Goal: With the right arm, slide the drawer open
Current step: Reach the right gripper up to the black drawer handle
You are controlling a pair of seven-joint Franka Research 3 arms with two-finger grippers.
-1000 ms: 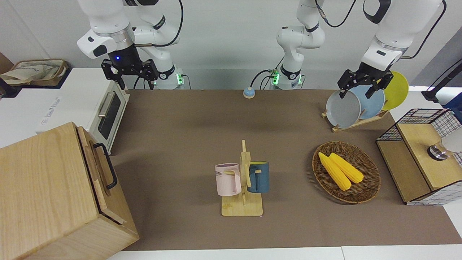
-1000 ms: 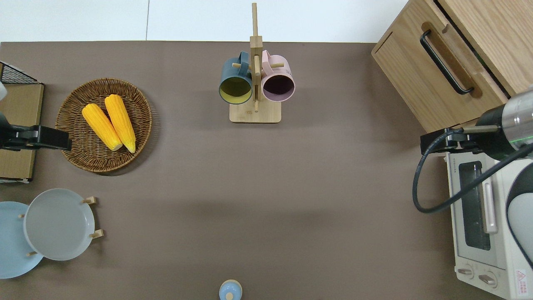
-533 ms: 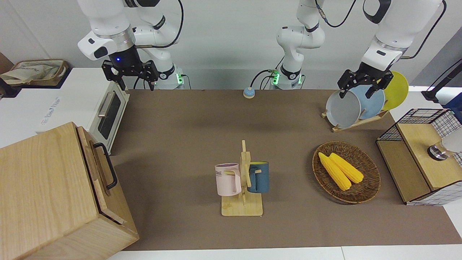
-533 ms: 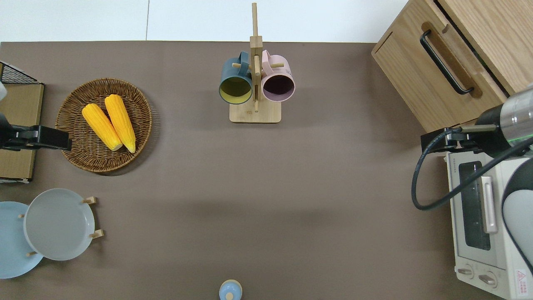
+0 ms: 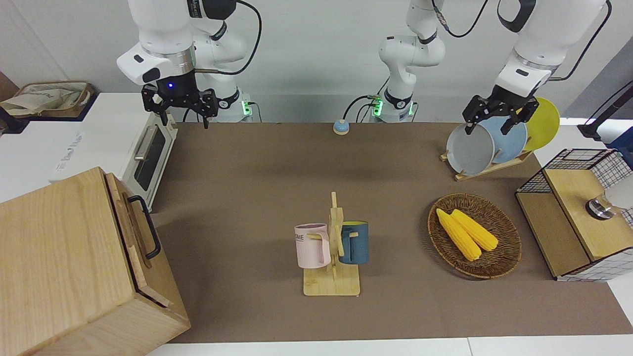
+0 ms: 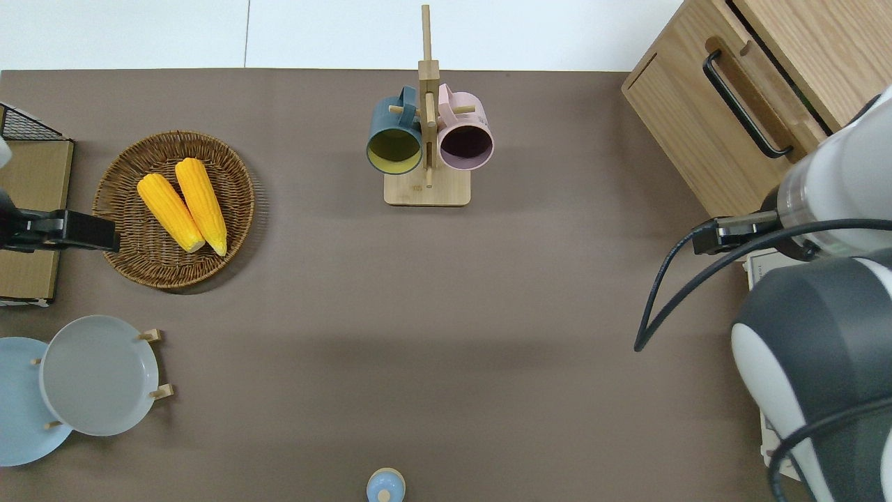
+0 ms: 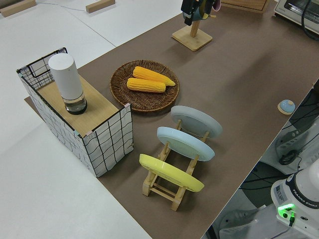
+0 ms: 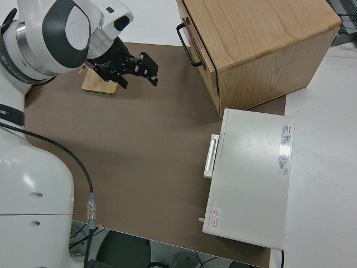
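Note:
The drawer (image 5: 129,232) sits pushed into the pale wooden box cabinet (image 5: 59,267) at the right arm's end of the table. Its black loop handle (image 5: 146,226) faces the table's middle and also shows in the overhead view (image 6: 743,104) and the right side view (image 8: 187,46). My right gripper (image 5: 184,117), with a blue light on its wrist, is open and empty. It hangs in the air over the mat's edge by the toaster oven's corner, apart from the handle; it also shows in the right side view (image 8: 152,71). My left arm is parked, its gripper (image 5: 488,127) open.
A white toaster oven (image 5: 144,148) stands beside the cabinet, nearer to the robots. A mug rack (image 6: 426,139) with two mugs stands mid-table. A wicker basket (image 5: 504,257) with corn, a plate rack (image 5: 487,143) and a wire-mesh cabinet (image 5: 573,212) are at the left arm's end.
My right arm has swung a little toward the table's middle; its upper links now cover most of the toaster oven in the overhead view. The drawer and the left arm have not moved.

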